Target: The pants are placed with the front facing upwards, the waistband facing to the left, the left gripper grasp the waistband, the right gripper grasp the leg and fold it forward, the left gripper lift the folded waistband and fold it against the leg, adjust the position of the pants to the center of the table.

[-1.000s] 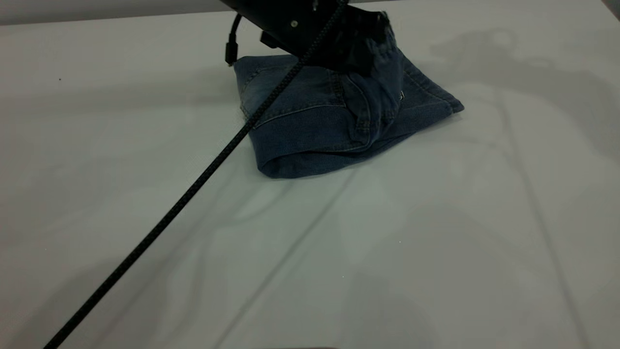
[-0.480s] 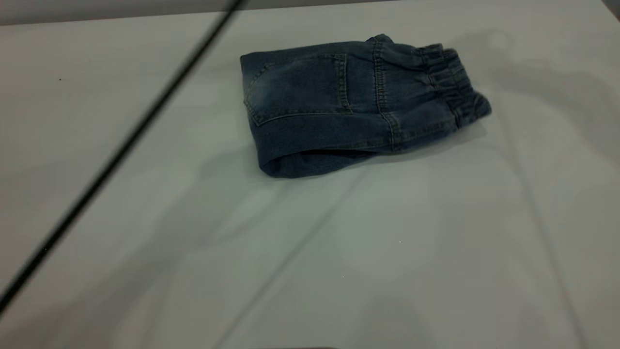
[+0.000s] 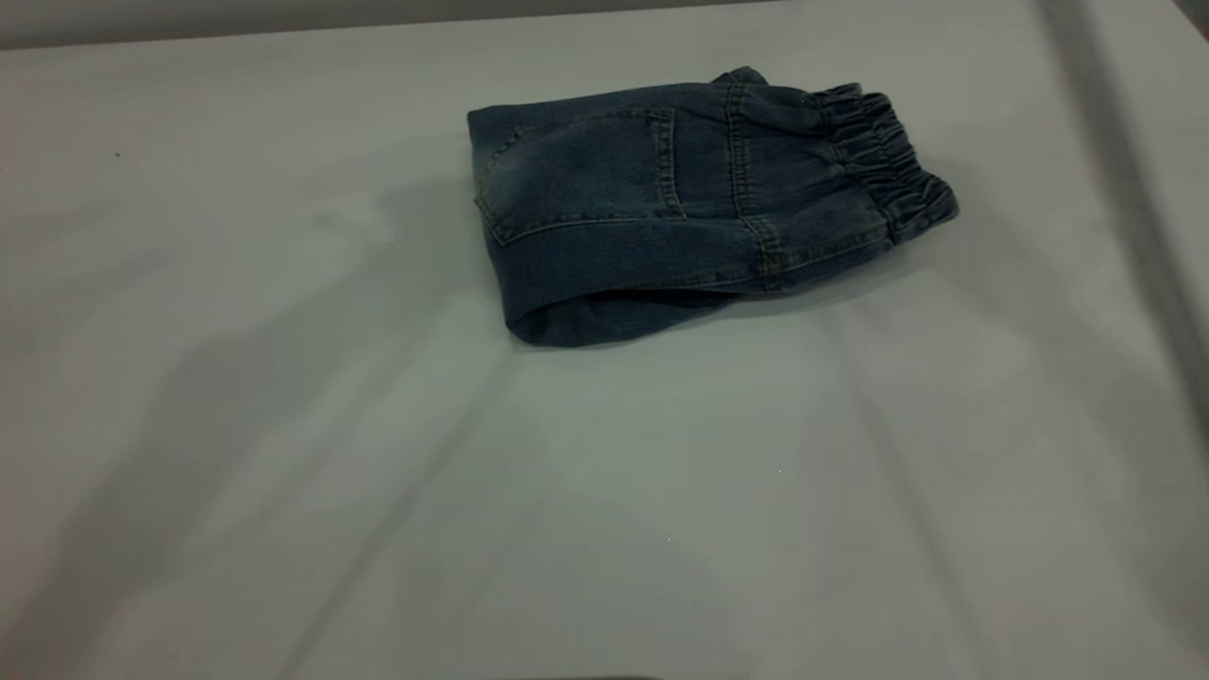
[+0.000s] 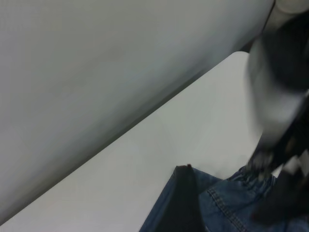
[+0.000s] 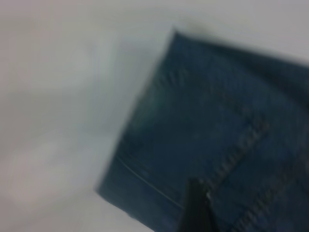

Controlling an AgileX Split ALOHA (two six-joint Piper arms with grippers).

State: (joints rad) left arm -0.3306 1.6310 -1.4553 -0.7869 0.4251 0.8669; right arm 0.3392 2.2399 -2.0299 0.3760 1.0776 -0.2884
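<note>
The blue denim pants [image 3: 661, 203] lie folded on the white table [image 3: 283, 425], towards its far side, back patch pocket up. The gathered waistband [image 3: 888, 170] rests at the bundle's right end, and a rolled fold faces the near side. Neither gripper shows in the exterior view. In the left wrist view a black part of my left gripper [image 4: 186, 205] hangs over the pants [image 4: 227, 208] near the waistband [image 4: 251, 176]. The right wrist view has the right gripper's dark tip [image 5: 195, 208] above the denim [image 5: 217, 121]. Nothing is held.
A blurred black and white part of the other arm [image 4: 280, 96] sits close beside the waistband in the left wrist view. The table's far edge [image 4: 145, 116] runs just behind the pants. Soft shadows cross the smooth white table [image 3: 586, 529].
Two seconds ago the left arm hung over the pants with the waistband lifted. It has pulled out of the exterior view, its cable too, and the waistband now lies flat at the right.
</note>
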